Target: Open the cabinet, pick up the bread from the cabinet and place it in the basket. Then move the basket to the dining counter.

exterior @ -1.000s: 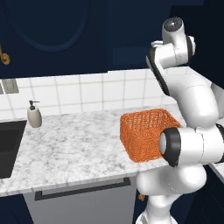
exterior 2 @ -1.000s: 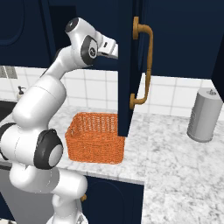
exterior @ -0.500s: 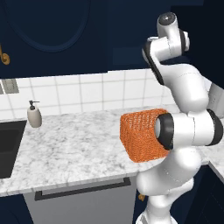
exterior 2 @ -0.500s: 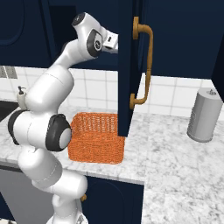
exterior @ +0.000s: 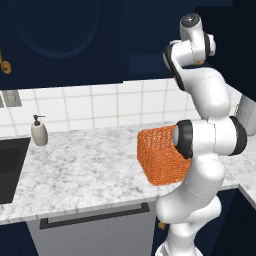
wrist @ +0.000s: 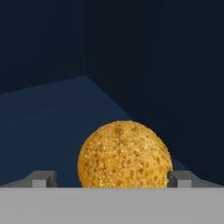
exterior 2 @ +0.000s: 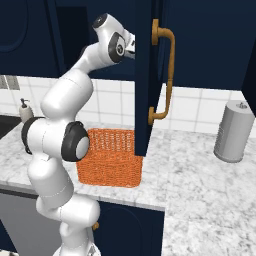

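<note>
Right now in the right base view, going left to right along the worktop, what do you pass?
Soap bottle → orange basket → open cabinet door with its brass handle → grey canister.

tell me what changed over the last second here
The arm's hand has pushed further in behind the open cabinet door, out of sight in the right base view. In the hand view the gripper stands open on either side of the bread, not closed on it. The basket, soap bottle and grey canister stayed put.
</note>
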